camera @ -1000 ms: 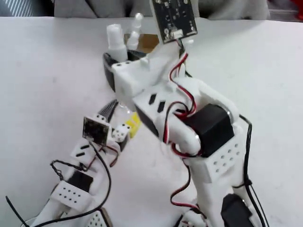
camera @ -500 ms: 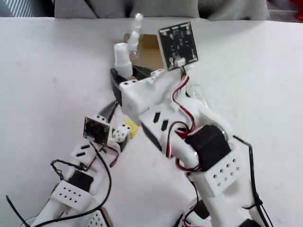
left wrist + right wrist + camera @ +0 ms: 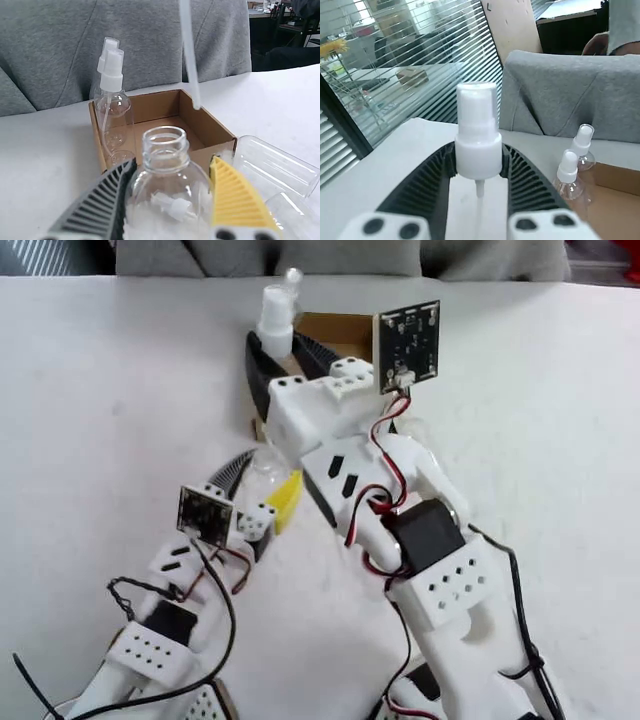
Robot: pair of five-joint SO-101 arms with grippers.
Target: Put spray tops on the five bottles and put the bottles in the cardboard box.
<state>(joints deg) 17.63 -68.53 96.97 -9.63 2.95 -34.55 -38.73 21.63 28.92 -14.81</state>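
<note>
Right claw [image 3: 477, 150] shifted toward cardboard box [image 3: 165, 107], clamping spray top [image 3: 477, 125], left claw [image 3: 173, 162] gripping open bottle [image 3: 165, 150], capped bottles [image 3: 114, 112] boxed

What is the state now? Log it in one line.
left gripper: shut on open bottle | right gripper: shut on spray top | cardboard box: two topped bottles inside

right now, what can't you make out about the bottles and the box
High view: the right arm covers most of the cardboard box, so bottles inside can't be counted.
Left wrist view: base of the open bottle hidden by the left gripper and the bottom edge.
Same view: lying bottles cut by the edge, number unclear.
</note>
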